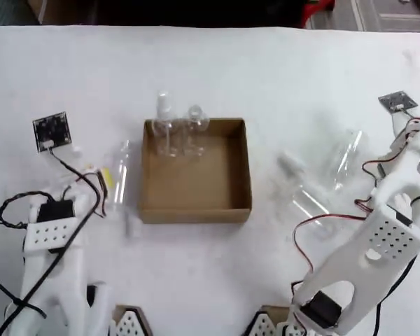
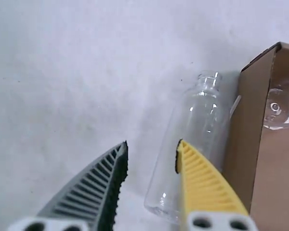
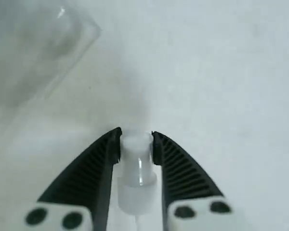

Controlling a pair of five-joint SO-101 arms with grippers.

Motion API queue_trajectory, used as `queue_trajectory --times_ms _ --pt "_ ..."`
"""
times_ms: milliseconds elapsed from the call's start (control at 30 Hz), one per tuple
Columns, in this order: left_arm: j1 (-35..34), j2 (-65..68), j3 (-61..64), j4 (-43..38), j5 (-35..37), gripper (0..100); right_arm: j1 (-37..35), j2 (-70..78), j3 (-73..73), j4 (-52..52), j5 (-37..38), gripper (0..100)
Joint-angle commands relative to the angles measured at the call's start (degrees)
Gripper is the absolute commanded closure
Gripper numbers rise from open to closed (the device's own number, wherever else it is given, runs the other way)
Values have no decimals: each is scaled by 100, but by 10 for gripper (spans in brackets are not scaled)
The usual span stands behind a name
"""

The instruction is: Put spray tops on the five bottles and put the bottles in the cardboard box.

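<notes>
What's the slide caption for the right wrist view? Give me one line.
Right gripper shut on a white spray top over the table, a clear bottle nearby.

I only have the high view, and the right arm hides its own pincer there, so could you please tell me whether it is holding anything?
Observer: Yes, the right pincer is shut on a white spray top.
Operator: Thank you. And the other arm, is it gripping anything?
Observer: No, the left pincer is open; a clear bottle lies on the table just past its yellow finger.
Operator: Does that bottle have a top on?
Observer: No, its neck is bare and open, pointing away from the pincer.
</notes>
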Motion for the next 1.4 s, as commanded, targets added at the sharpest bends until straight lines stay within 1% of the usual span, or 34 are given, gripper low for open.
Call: queue_trajectory --times_ms 0,233,267,333,467,700,833,1000,1200,1367 --pt "57 -154 -26 -149 44 842 13 -998 -264 330 -44 982" --pt "57 -154 -26 -141 44 842 -171 -2035 -246 963 -79 982" --pt "57 -154 -26 -141 44 842 -215 -2149 -220 1024 -176 982" --pt "57 -154 -26 -132 44 842 -295 -2360 -220 1051 -607 982" --pt "57 -154 -26 -123 44 842 -479 -2862 -264 1051 -1240 982" --pt "57 -154 -26 -123 44 842 -1103 -4259 -255 1288 -2268 982" --pt "57 -154 -26 -149 44 842 -1631 -5112 -229 1481 -2892 982" --pt "57 -154 -26 -132 44 842 -2484 -6308 -211 1692 -3930 982" --pt "57 -154 -26 -123 44 842 -3916 -7398 -79 1780 -4325 982" --pt "57 -154 -26 -114 44 842 -4444 -7960 527 1719 -4879 982"
